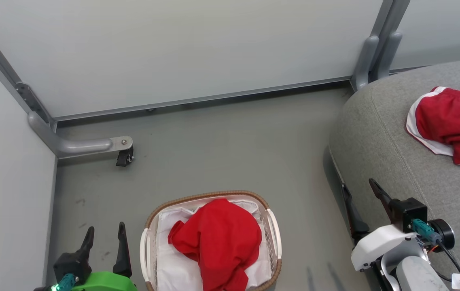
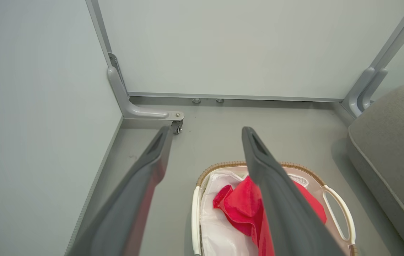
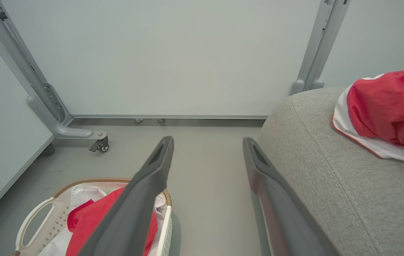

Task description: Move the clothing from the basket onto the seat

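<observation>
Wall panels [image 1: 173, 48]: pale, flat, on grey metal posts; they close off the far side and the left of the space.
Floor [image 1: 221, 145]: grey, with a few dark scuffs near the left panel.
Seat [image 1: 383, 133]: grey upholstered cushion with a rounded corner and a stitched seam, at the right of the head view; it also shows at the right of both wrist views [image 2: 393, 149] [image 3: 315, 149].
Basket [image 1: 209, 195]: oval, white slotted sides, brown woven rim; it stands on the floor at bottom centre, well apart from the seat.
Liner [image 1: 169, 262]: white sheet inside the basket, bare along the left side.
Clothing, plain red piece [image 1: 219, 238]: bunched in a heap inside the basket, on the liner, rising to about rim height.
Clothing, striped piece [image 1: 452, 121]: red with white trim, lying crumpled on top of the seat towards the right edge of the view.
Left gripper [image 1: 106, 227]: low at the left, over the floor just beside the basket; jaws spread wide, nothing between them.
Right gripper [image 1: 358, 184]: at the seat's near side, between basket and seat; jaws spread wide, holding nothing.
Caster wheel [image 1: 125, 157]: small and black, under the foot of the left post.
</observation>
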### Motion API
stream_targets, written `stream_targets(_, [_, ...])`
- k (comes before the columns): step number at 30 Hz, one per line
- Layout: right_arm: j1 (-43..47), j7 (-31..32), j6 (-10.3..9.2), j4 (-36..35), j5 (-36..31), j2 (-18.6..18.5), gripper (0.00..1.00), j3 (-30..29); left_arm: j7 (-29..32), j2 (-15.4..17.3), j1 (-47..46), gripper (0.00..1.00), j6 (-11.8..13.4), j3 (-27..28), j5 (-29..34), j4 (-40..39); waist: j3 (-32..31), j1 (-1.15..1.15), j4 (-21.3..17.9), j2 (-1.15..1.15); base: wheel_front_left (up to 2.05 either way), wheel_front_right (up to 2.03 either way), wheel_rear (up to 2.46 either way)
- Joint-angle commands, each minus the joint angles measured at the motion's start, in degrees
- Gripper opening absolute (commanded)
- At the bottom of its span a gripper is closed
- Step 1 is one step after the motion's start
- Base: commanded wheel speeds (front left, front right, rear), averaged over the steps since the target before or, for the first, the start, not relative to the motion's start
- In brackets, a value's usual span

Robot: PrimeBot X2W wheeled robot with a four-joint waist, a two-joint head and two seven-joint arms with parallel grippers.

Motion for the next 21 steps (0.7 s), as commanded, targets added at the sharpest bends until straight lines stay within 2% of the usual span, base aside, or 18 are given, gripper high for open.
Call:
stream_targets(1, [0.8,0.0,-0.07,0.1,0.5,-0.2,1.0,0.1,0.0,0.1,0.9,1.0,0.3,-0.2,-0.7,0.0,-0.3,0.0,0.0,0.0,0.0,0.0,0.0])
stream_targets(12, [-1.5,0.0,-0.07,-1.0,0.7,-0.2,1.0,0.8,0.0,0.1,-1.4,1.0,-0.3,-2.1,-1.6,0.9,2.8,0.0,-1.0,0.0,0.0,0.0,0.0])
stream_targets(21, [-7.1,0.0,-0.07,-4.6,1.7,-0.2,1.0,3.0,0.0,0.1,-8.6,1.0,-1.4,-4.8,-2.7,5.4,12.2,0.0,-3.7,0.0,0.0,0.0,0.0])
